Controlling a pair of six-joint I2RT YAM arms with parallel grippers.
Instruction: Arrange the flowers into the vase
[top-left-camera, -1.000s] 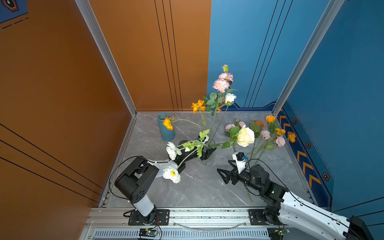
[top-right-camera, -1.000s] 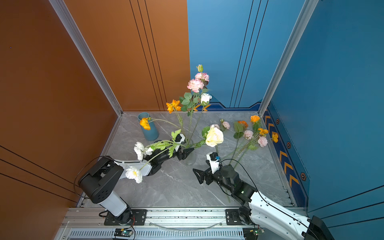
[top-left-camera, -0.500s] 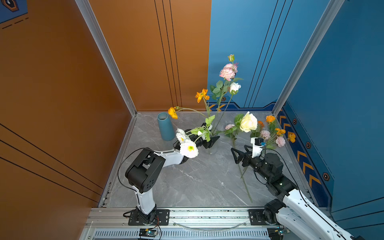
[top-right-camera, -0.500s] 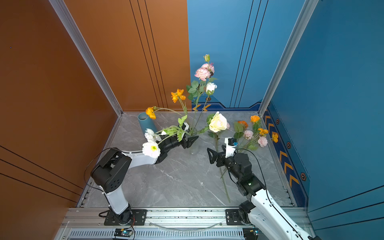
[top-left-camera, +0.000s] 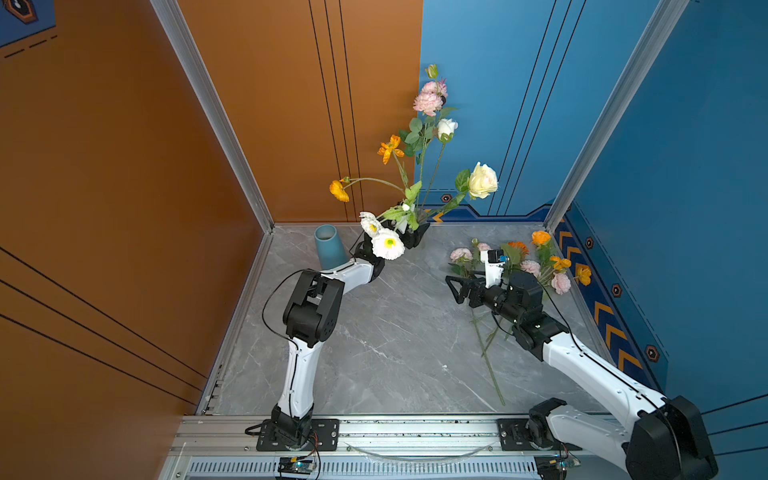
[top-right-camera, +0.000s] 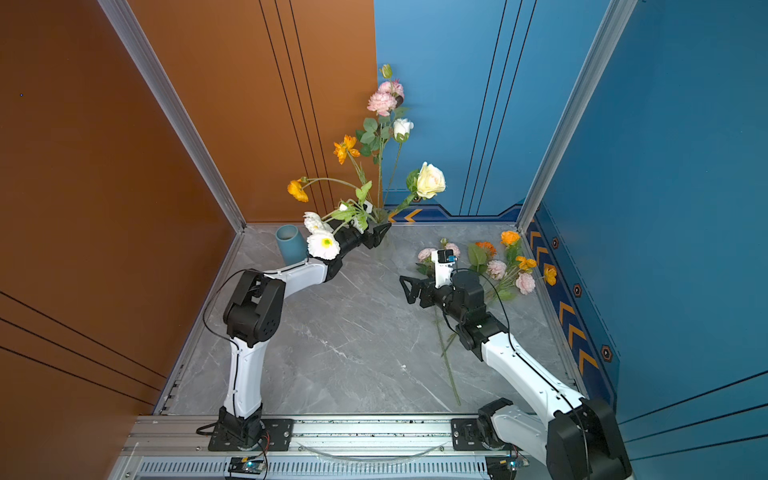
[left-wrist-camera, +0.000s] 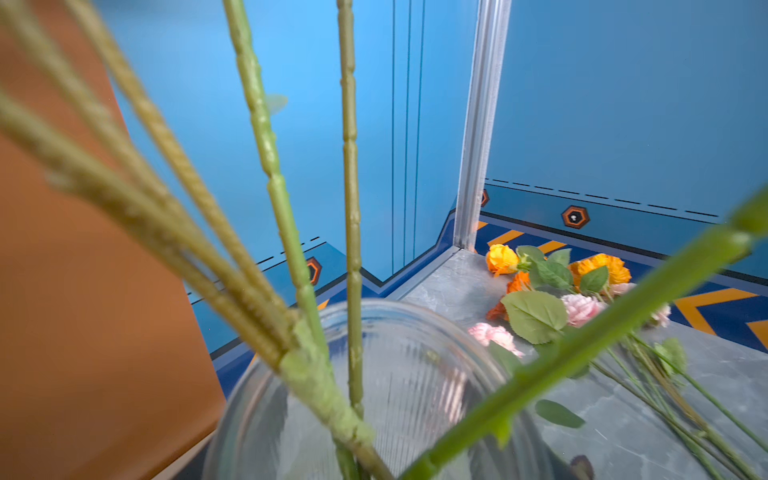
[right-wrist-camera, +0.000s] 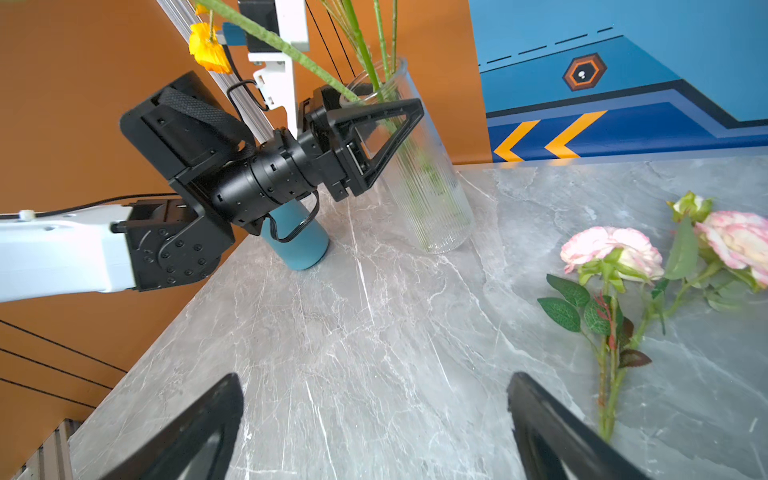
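**Left gripper clasping the vase of flowers; right gripper hanging open**

In both top views the flowers are showing as blooms. A cream rose (top-left-camera: 482, 180), pink ruffled blooms (top-left-camera: 428, 102), orange blooms (top-right-camera: 345, 148) and white blooms with yellow centres (top-left-camera: 387, 244) are fanning out above the left gripper (top-right-camera: 380, 233) by the back wall. There the gripper and leaves are hiding almost all of the glass vase (right-wrist-camera: 432, 199).

The right wrist view is giving what those views lack. The ribbed vase is held with its base above the grey marbled table (top-left-camera: 395, 332), just beside a teal tumbler (right-wrist-camera: 299, 245). The left gripper's jaws are standing part-way apart, pressing on either side of the vase's upper wall.

The left wrist view is looking down into the vase's mouth (left-wrist-camera: 415, 374). It is showing only bare green stems (left-wrist-camera: 353, 208) rising from it, with neither blooms nor its own fingers.

The right gripper (top-left-camera: 455, 289) is hovering well above the table with its jaws spread wide and nothing between them. Its fingertips (right-wrist-camera: 224, 399) are framing bare marble.

The loose flowers (top-left-camera: 536, 262) are lying in a heap near the right wall, just beyond that gripper. Two pink blooms are showing sharply in the right wrist view.
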